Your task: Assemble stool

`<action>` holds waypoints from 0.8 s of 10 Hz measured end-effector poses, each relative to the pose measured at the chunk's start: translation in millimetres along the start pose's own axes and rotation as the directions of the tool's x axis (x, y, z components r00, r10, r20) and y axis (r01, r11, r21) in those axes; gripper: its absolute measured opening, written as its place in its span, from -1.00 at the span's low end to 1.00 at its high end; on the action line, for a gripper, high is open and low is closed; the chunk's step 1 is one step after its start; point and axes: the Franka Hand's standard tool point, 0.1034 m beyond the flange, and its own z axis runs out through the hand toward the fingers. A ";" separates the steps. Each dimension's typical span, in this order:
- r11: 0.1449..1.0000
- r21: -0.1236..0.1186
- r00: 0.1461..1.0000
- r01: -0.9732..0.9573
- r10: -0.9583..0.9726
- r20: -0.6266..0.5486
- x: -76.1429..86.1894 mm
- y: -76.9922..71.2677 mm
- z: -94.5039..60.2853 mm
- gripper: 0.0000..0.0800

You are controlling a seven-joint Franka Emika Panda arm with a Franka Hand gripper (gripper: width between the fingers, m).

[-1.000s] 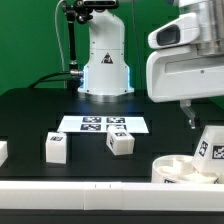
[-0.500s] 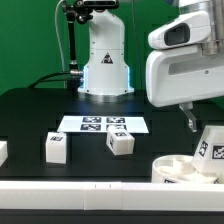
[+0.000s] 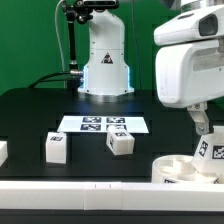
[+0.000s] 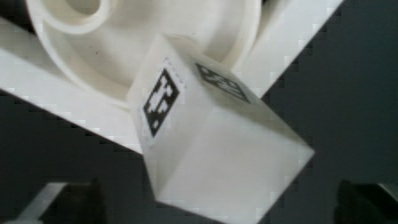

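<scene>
The round white seat [image 3: 185, 168] lies at the exterior view's lower right, against the white rail. One tagged leg [image 3: 210, 147] stands up in it, slightly tilted. My gripper [image 3: 204, 124] hangs just above that leg, open. In the wrist view the leg [image 4: 210, 140] fills the middle with the seat [image 4: 98, 40] behind it. My fingers [image 4: 50, 200] show dark at both sides, apart from the leg with a gap on each side. Two more legs [image 3: 56, 146] [image 3: 121, 142] lie loose on the black table.
The marker board [image 3: 103, 124] lies flat behind the two loose legs, in front of the arm's base [image 3: 105, 60]. A long white rail [image 3: 70, 188] runs along the front edge. A further white block [image 3: 2, 152] shows at the exterior view's left edge.
My gripper has turned, still over the leg in the seat. The jaws stayed open. No part has moved.
</scene>
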 end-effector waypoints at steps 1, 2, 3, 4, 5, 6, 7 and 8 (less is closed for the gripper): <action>1.000 0.000 1.000 0.030 -0.030 0.001 -0.2 0.0 0.3 0.62; 0.980 -0.016 0.981 0.196 -0.196 0.016 -1.5 0.4 3.8 0.62; 0.952 -0.023 0.952 0.305 -0.304 0.035 -2.9 -0.7 6.4 0.62; 0.920 -0.028 0.920 0.391 -0.390 0.050 -3.3 -0.9 6.9 0.62; 0.886 -0.026 0.886 0.462 -0.460 0.064 -4.7 -0.5 7.8 0.62; 0.828 -0.015 0.826 0.561 -0.558 0.087 -8.1 -0.1 9.4 0.62; 0.780 -0.006 0.777 0.626 -0.622 0.100 -9.8 0.2 10.6 0.62; 0.744 0.012 0.738 0.668 -0.665 0.117 -13.0 -0.3 14.2 0.62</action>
